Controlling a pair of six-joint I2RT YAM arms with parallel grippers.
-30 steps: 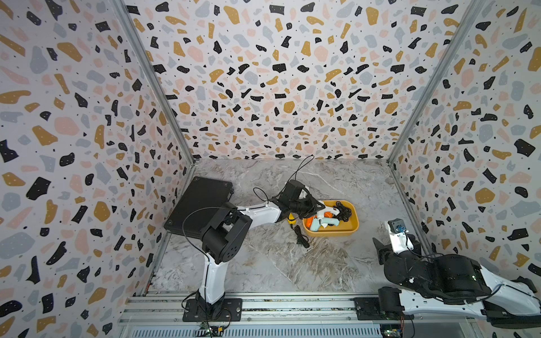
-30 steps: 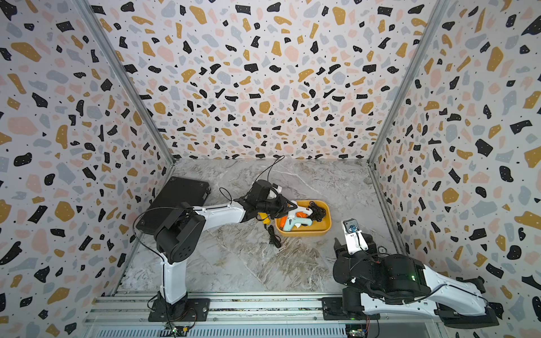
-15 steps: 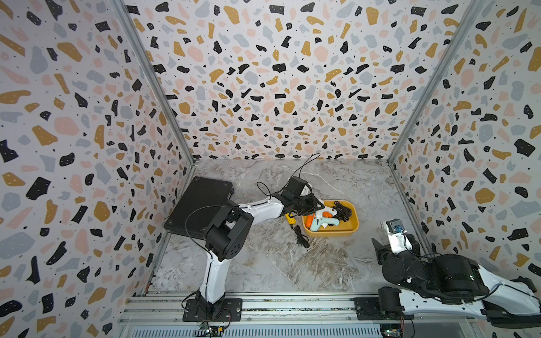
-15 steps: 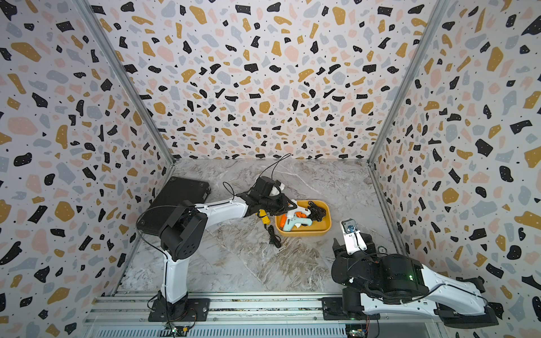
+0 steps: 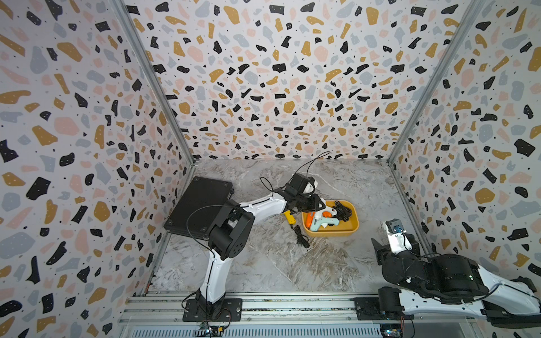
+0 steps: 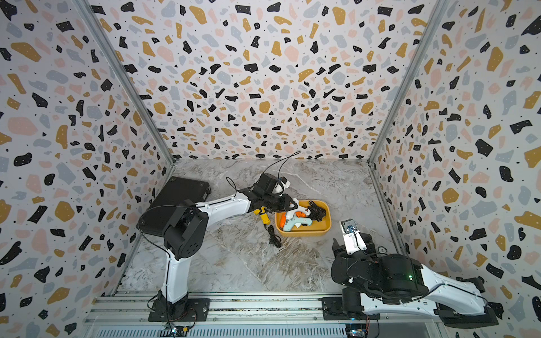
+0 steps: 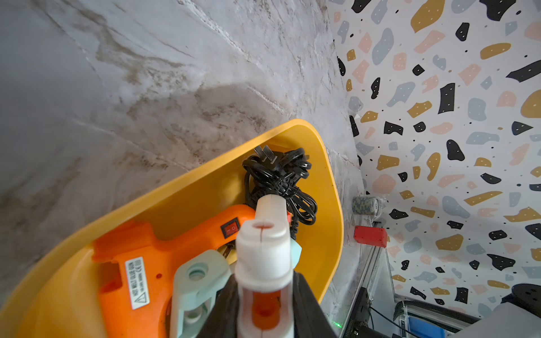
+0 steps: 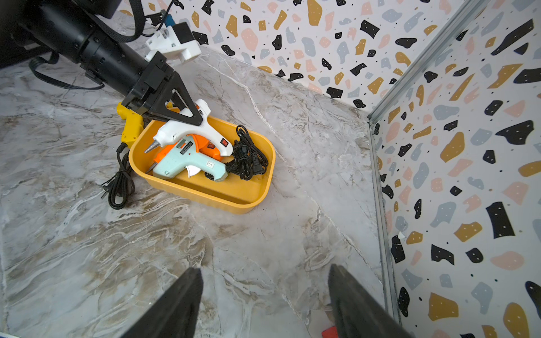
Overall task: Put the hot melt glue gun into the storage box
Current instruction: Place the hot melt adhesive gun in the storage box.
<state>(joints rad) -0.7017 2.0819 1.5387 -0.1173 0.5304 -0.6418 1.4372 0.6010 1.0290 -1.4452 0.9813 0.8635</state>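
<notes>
Marbled grey counter (image 8: 234, 248) is showing bare between the right jaws, which are standing spread wide and gripping nothing. Well beyond them the mustard-yellow storage box (image 8: 205, 193) is sitting on the counter, with the left jaws reaching in over one end of it. Those left jaws are pinching the white glue gun (image 7: 263, 254) from both sides, black fingers (image 8: 187, 108) lying against its body. This gun is already sitting inside the box, its underside resting across an orange glue gun (image 7: 137, 263). On the side nearer the right jaws, a mint glue gun (image 8: 181, 161) is lying just beside the orange one, also in the box. At the box end away from the left jaws, a coiled black cord (image 8: 248, 155) is filling the corner. Outside the box, just behind the left jaws, a yellow glue gun (image 8: 131, 128) is lying on the counter, its plug cord (image 8: 118, 187) trailing alongside the box wall. Farther behind the left jaws, a black case (image 5: 199, 204) is lying flat by the wall.
</notes>
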